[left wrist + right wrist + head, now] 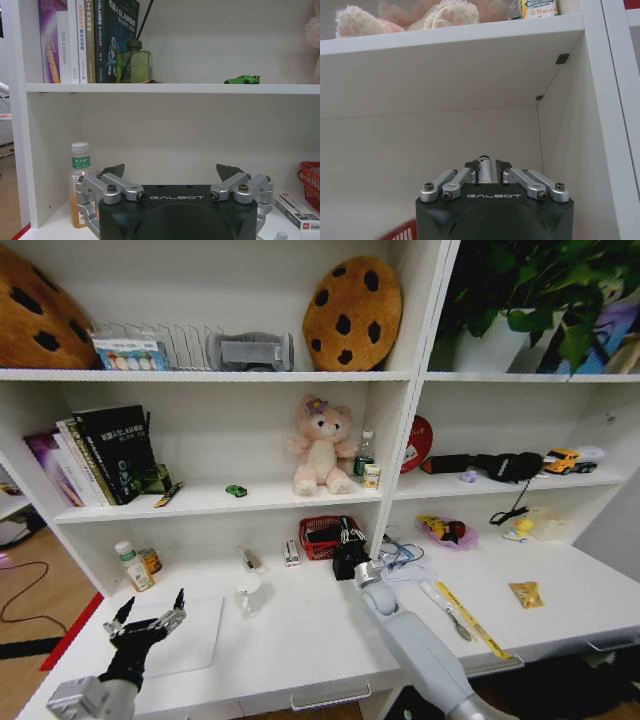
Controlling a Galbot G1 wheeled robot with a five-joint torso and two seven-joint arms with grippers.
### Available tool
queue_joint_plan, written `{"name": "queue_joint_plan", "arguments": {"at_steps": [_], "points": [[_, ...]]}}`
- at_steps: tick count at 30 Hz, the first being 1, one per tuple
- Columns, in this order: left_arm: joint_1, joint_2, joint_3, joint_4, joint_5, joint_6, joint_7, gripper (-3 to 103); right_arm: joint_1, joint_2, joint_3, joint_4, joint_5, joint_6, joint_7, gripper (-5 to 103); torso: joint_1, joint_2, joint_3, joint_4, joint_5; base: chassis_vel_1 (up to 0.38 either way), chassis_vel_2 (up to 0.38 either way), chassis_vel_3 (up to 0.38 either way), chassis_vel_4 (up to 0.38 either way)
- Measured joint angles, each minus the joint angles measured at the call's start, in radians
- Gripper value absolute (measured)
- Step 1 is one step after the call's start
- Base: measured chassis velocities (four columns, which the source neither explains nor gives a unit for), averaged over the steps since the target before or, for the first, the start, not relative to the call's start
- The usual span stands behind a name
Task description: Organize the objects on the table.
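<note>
Slippage is the main risk here: the right claw (pixel 348 540) hangs just beside the red mesh basket (pixel 304 538), at the back of the worktop (pixel 320 640), and its fingers are pinched on a thin silver pen (pixel 485 169) held only at the very tips, so a small jolt could twist the pen loose and drop it outside the basket rather than in it. The claw also sits close under the shelf (pixel 450 35) above the basket, so a lift or tilt may knock that board, while too steep a descent could catch the mesh rim and drag the basket along the worktop. The right forearm stretches across the worktop in front of the basket, near a small clear cup (pixel 248 592) and near a spoon (pixel 446 606) lying beside a yellow ruler (pixel 478 625), well to the right of the basket; a careless pull-back might sweep these off their places. The left claw (pixel 152 608) waits with its fingers spread wide, far to the left and front of the basket, over a flat pale slab (pixel 195 638) that may be the closed laptop; lowering it blindly could scrape that surface. The green toy car (pixel 236 491) sits on the shelf above and left of the basket, clear of both arms.
</note>
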Motion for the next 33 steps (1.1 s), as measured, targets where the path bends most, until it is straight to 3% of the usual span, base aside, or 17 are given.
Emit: {"name": "queue_joint_plan", "arguments": {"at_steps": [3,9,10,11,13,15,16,18,19,24,26,27,29,33], "points": [[0.0,0.0,0.0,0.0,0.0,0.0,0.0,100,-0.003,-0.004,-0.002,0.0,0.002,-0.007,-0.006,37,0.0,0.0,0.0,0.0,0.0,0.0,0.0,0.0,0.0],[0.0,0.0,0.0,0.0,0.0,0.0,0.0,100,0.002,-0.009,-0.012,0.009,0.009,-0.013,-0.006,53,0.0,0.0,0.0,0.0001,0.0001,0.0,0.0,0.0,0.0],[0.0,0.0,0.0,0.0,0.0,0.0,0.0,100,0.003,-0.015,-0.013,0.014,0.014,-0.015,-0.005,64,0.0,0.0,0.0,0.0003,0.0,0.0,0.0,0.0,0.0],[0.0,0.0,0.0,0.0,0.0,0.0,0.0,100,0.003,-0.015,-0.013,0.014,0.014,-0.015,-0.005,64,0.0,0.0,0.0,0.0003,0.0,0.0,0.0,0.0,0.0],[0.0,0.0,0.0,0.0,0.0,0.0,0.0,100,-0.008,-0.037,-0.015,0.044,0.031,-0.032,-0.003,75,0.0,0.0,0.0,0.0002,0.0001,0.0,0.0,0.0,0.0],[0.0,0.0,0.0,0.0,0.0,0.0,0.0,100,-0.02,-0.055,-0.016,0.07,0.037,-0.042,0.001,75,0.0,0.0,0.0,0.0001,0.0,0.0,0.0,0.0,0.0],[0.0,0.0,0.0,0.0,0.0,0.0,0.0,100,-0.039,-0.08,-0.022,0.11,0.043,-0.053,0.013,86,0.0,0.0,0.0,0.0,0.0001,0.0,0.0,0.0,0.0],[0.0,0.0,0.0,0.0,0.0,0.0,0.0,100,-0.059,-0.109,-0.028,0.157,0.051,-0.066,0.029,91,0.0,0.0,0.0,0.0003,0.0003,0.0,0.0,0.0,0.0],[0.0,0.0,0.0,0.0,0.0,0.0,0.0,100,-0.084,-0.145,-0.035,0.219,0.063,-0.089,0.045,96,0.0,0.0,0.0,0.0001,0.0003,0.0,0.0,0.0,0.0],[0.0,0.0,0.0,0.0,0.0,0.0,0.0,100,-0.154,-0.246,-0.059,0.407,0.133,-0.195,0.141,100,0.0,0.0,0.0,-0.0002,0.0,0.0,0.0,0.0,0.0],[0.0,0.0,0.0,0.0,0.0,0.0,0.0,100,-0.232,-0.343,-0.057,0.608,0.29,-0.341,0.256,100,0.0,0.0,0.0,0.0,0.0,0.0,0.0,0.0,0.0],[0.0,0.0,0.0,0.0,0.0,0.0,0.0,100,-0.232,-0.343,-0.057,0.608,0.29,-0.341,0.256,100,0.0,0.0,0.0,0.0,0.0,0.0,0.0,0.0,0.0],[0.0,0.0,0.0,0.0,0.0,0.0,0.0,100,-0.33,-0.429,0.013,0.785,0.412,-0.448,0.316,100,0.0,0.0,0.0,-0.0003,-0.0002,0.0,0.0,0.0,0.0],[0.0,0.0,0.0,0.0,0.0,0.0,0.0,100,-0.499,-0.486,0.104,0.947,0.496,-0.491,0.394,100,0.0,0.0,0.0,0.0002,0.0002,0.0,0.0,0.0,0.0]]}}
